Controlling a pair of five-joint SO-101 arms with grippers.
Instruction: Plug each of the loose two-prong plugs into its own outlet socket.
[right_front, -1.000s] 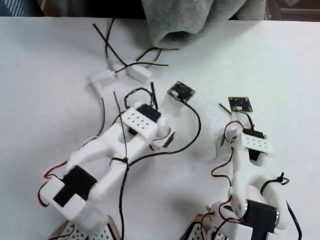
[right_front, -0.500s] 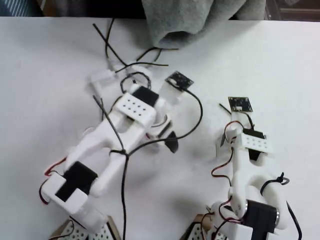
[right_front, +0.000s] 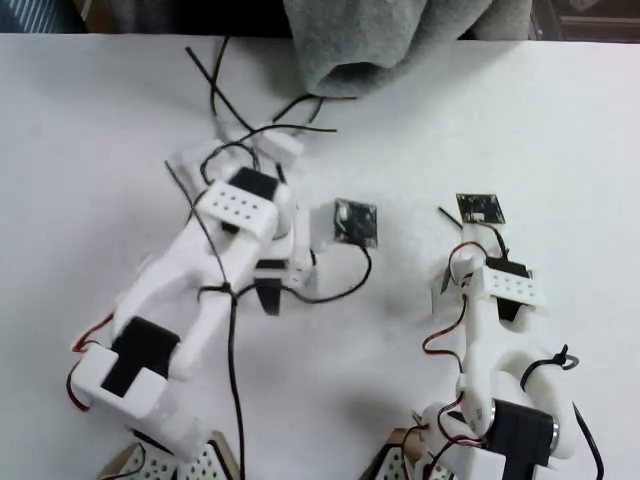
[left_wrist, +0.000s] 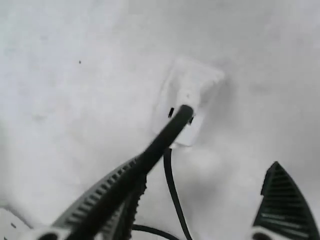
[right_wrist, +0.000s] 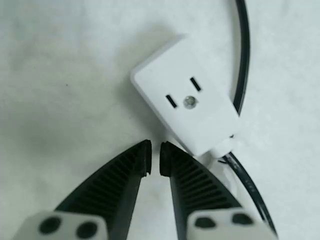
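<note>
Toward the far edge of the table (right_front: 80, 120), left of centre, a small white block (right_front: 283, 147) lies among thin black cords (right_front: 215, 95), just beside the left arm. It looks like one of the loose plugs, though its prongs cannot be made out.

In the left wrist view the left hand (left_wrist: 207, 167) is spread wide and holds nothing. Another white block (left_wrist: 192, 90) lies flat on the table beyond its fingertips, with a black cord (left_wrist: 172, 192) trailing from it. A thicker black cable crosses in front, so I cannot tell whether this one is a plug or a socket.

I judge these pieces to be light, hard and smooth, so they are likely to skate across the table if nudged. The cords look springy enough to twist a piece out of line. The best hold is across the flat sides of the body, just behind the prongs. The cord and the thin prongs, which could bend, are poor places to grip.

Nearer the right edge, the right hand (right_wrist: 155, 160) is narrowed to a slit with nothing in it. It sits just beside an outlet socket (right_wrist: 187, 102), which lies slots-up with its own cord (right_wrist: 243, 65) curving past. The socket is probably as light as the plugs and would need bracing by its sides during insertion.
</note>
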